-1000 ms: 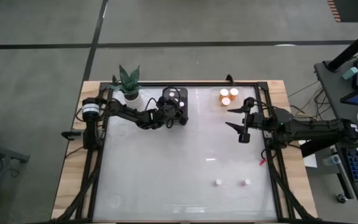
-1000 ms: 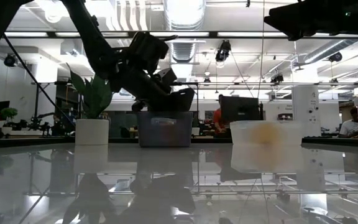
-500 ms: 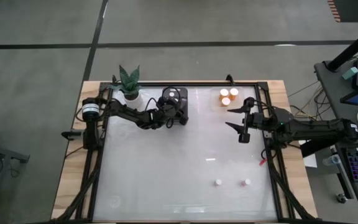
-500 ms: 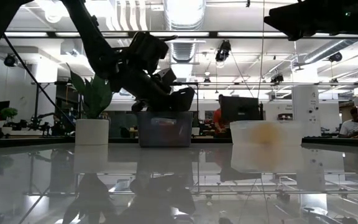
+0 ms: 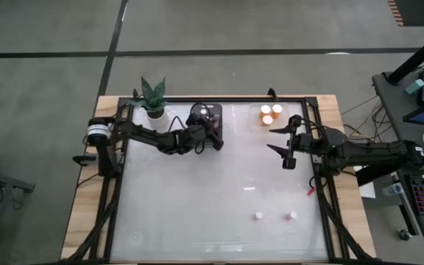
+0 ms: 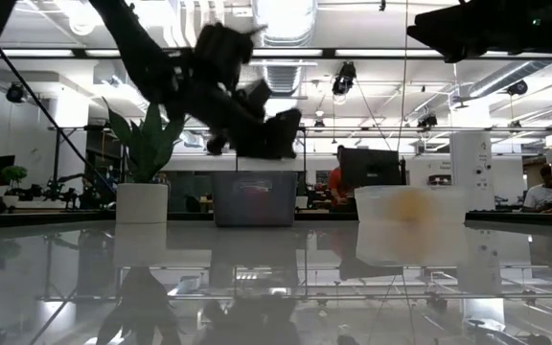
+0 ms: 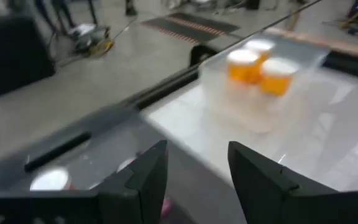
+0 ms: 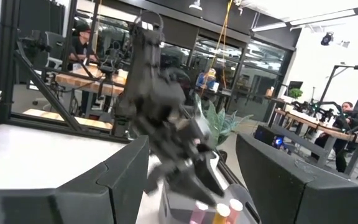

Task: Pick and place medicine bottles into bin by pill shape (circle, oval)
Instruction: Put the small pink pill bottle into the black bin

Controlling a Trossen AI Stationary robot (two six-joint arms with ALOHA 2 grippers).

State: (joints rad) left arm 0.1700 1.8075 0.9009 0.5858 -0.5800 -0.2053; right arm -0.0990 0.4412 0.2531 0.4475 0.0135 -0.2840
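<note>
Left gripper (image 5: 213,129) hovers over the dark bin (image 5: 210,125) at the worktop's (image 5: 212,191) far edge, next to the plant pot (image 5: 155,112). In its wrist view the jaws stand partly apart with nothing between them; white caps show in the bin just below. Reads as the release step into this bin, now done or nearly done.

Right gripper (image 5: 285,146) waits in the air near the clear bin (image 5: 270,114), jaws wide, empty. That bin holds three orange medicine bottles (image 5: 269,114) with white caps.

Two small bottles (image 5: 258,216) (image 5: 293,216) stand loose near the front edge, well apart from both bins and both arms.

Doing this step well, as I judge it:
- lift the left gripper straight up out of the bin, not sideways, so the fingers don't catch the wall or tip bottles inside
- keep the jaws apart until clear of the rim
- mind the plant pot right beside the arm on the way back
- the front bottles are small and top-heavy looking; come down vertically, centre on the cap, close gently
- pill shape is not readable from here, so which bin each goes to is unclear.
</note>
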